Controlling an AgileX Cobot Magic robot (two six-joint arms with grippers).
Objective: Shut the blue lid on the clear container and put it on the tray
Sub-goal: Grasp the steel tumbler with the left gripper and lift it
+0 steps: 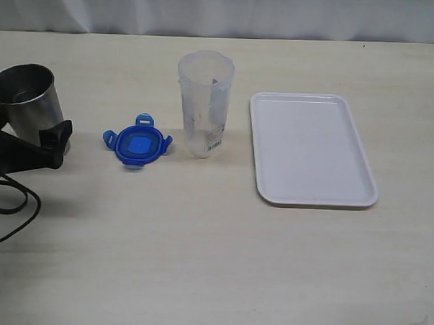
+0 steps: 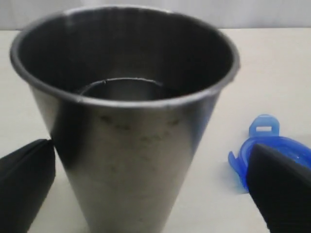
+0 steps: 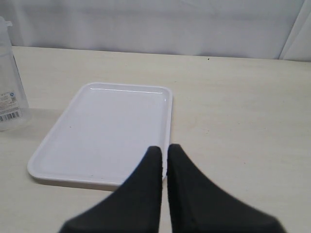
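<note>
The clear container (image 1: 204, 104) stands upright in the upper middle of the exterior frame. Its mouth is open, a barcode sticker sits near its base, and only the table (image 1: 198, 262) shows through its walls. The blue lid (image 1: 137, 144) lies flat just left of it, not touching. The white tray (image 1: 311, 148) lies right of centre, near the container but apart from it. At the left edge a tapered steel cup (image 1: 25, 100) stands upright, its inside showing only a dark bottom. The left gripper (image 2: 151, 148) is spread wide, one finger either side of the cup. The right gripper (image 3: 164, 153) is pressed together, pinching nothing, its tips before the tray.
</note>
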